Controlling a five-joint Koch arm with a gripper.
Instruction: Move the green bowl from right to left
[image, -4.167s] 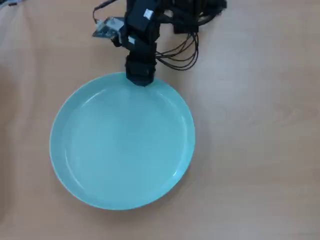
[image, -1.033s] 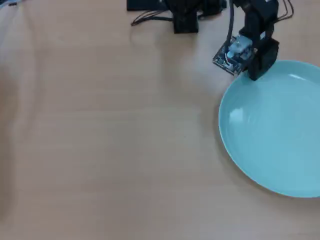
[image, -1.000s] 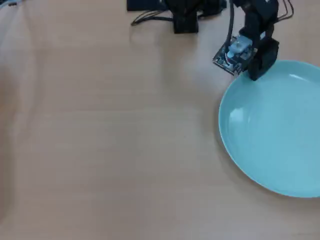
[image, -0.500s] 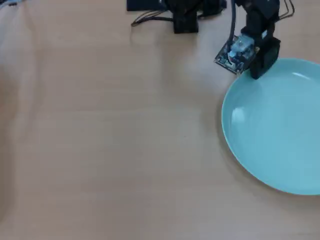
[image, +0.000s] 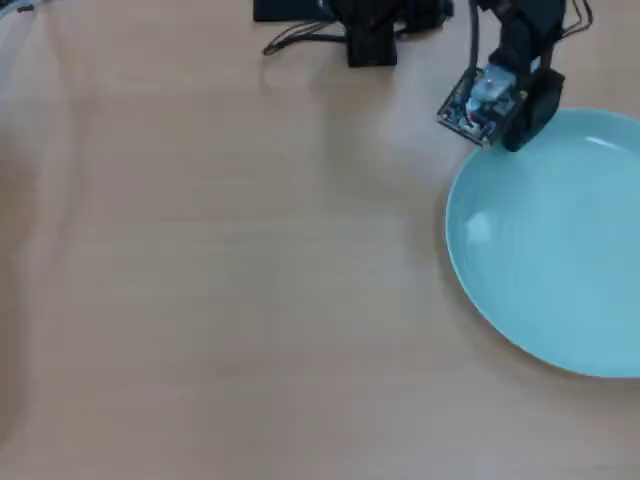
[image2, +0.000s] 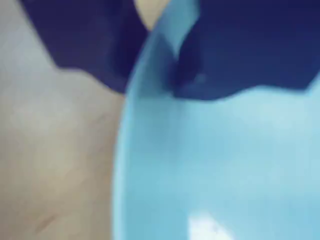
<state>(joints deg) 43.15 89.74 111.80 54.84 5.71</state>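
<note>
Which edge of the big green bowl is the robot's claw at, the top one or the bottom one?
The top-left edge in the overhead view. The gripper straddles the green bowl's rim there, one jaw each side; the bottom edge is bare.

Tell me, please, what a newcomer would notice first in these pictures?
The big green bowl at the overhead view's right edge, on a bare wooden table. Next, the black gripper at its upper-left rim; the wrist view shows one jaw on each side of the rim.

The light wooden table carries the green bowl at right.
</note>
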